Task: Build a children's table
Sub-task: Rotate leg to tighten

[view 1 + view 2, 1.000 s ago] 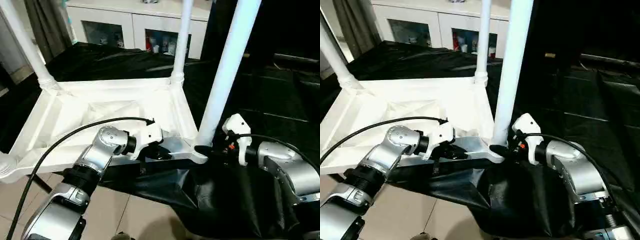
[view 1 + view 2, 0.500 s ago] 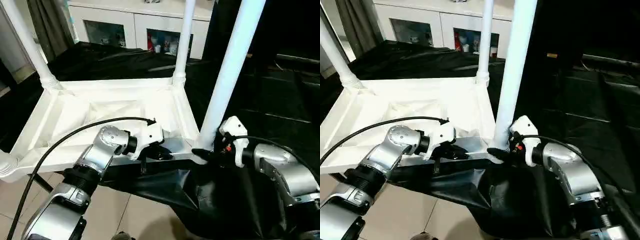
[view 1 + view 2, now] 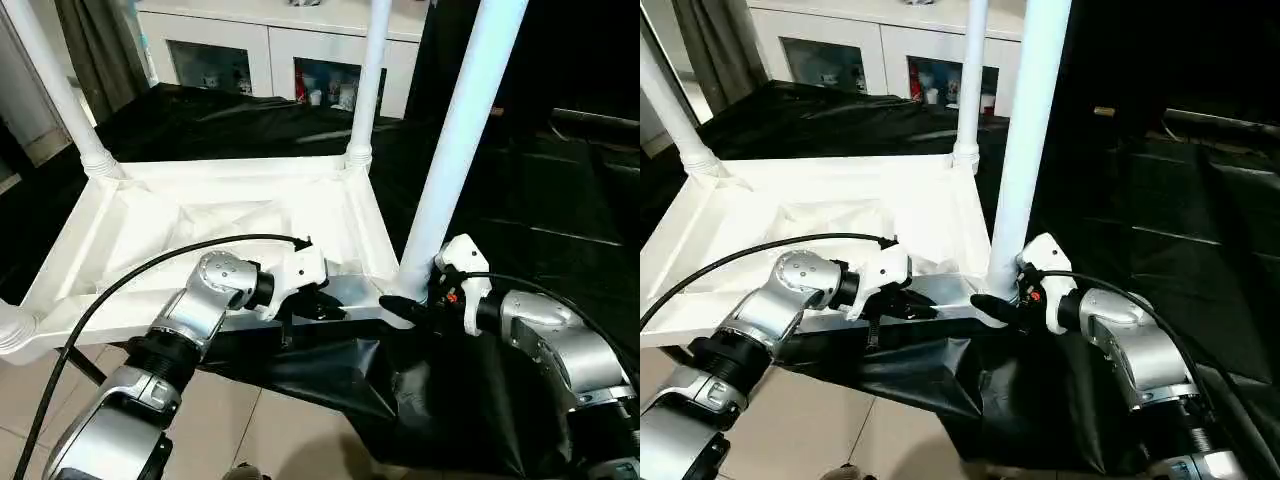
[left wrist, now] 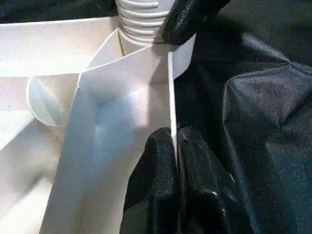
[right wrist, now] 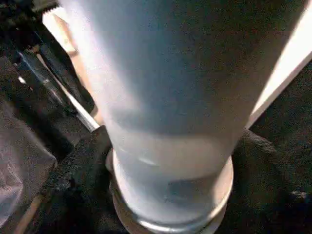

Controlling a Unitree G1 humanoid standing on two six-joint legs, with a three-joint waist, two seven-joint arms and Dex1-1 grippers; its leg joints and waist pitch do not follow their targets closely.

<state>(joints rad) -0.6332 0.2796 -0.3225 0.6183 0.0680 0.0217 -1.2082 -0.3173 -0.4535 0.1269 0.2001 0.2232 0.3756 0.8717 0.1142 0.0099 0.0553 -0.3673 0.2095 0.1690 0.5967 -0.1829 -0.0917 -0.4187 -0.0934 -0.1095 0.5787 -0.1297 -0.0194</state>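
Four tapered white legs stand upright in the corner sockets of the upturned tabletop (image 3: 150, 225), which lies ribbed side up on a surface draped in black cloth (image 3: 560, 200). Far-left leg (image 3: 50, 85) and far-right leg (image 3: 368, 80) rise from the two far corners; the near-right leg (image 3: 455, 140), closest to the camera, rises from the near-right socket at the tabletop's front corner. Only the base of the near-left leg (image 3: 12, 330) shows at the picture's edge.

Left gripper (image 4: 174, 161): its two black fingers are pressed together on the thin upright rim of the tabletop's near edge, pinching that wall between them, a short way along the rim from the near-right socket.

Right gripper (image 3: 400, 312): its fingers reach in from the right at the base of the near-right leg, one on either side of the collar where the leg meets the socket, standing widely parted. Whether they bear on the leg or merely bracket it cannot be told.

Background: a white cabinet (image 3: 260, 50) with glazed doors behind the cloth; tiled floor (image 3: 230, 420) below the near edge.
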